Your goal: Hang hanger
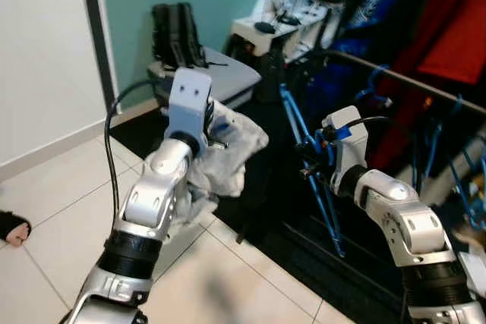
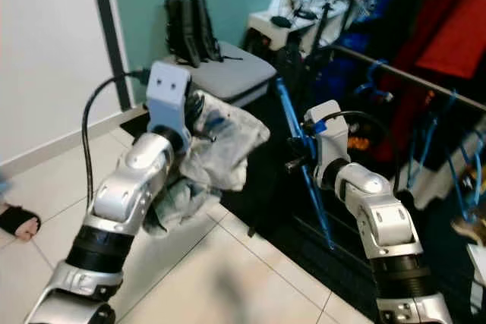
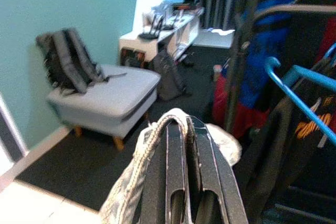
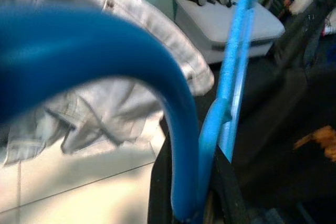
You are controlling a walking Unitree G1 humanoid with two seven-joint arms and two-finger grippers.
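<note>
My right gripper point(image 1: 313, 158) is shut on a blue plastic hanger point(image 1: 295, 121), whose long arm slants down in front of the clothes rack. The right wrist view has the hanger's hook point(image 4: 176, 114) curving close over the fingers point(image 4: 223, 187). My left gripper point(image 3: 185, 145) is raised and shut on a pale grey garment point(image 1: 231, 149) that hangs bunched beside the left forearm. The garment sits left of the hanger, and its edge is close to the hanger's arm. A metal clothes rail point(image 1: 414, 81) runs behind and to the right of the right gripper.
Red, blue and dark clothes point(image 1: 448, 28) and spare blue hangers point(image 1: 465, 180) hang on the rail. A grey ottoman point(image 1: 228, 77) with a black backpack point(image 1: 176, 32) stands behind, with a white shelf point(image 1: 277, 28) beyond. A person's foot point(image 1: 12, 227) rests on the tiles at left. A dark rug point(image 1: 296, 240) lies under the rack.
</note>
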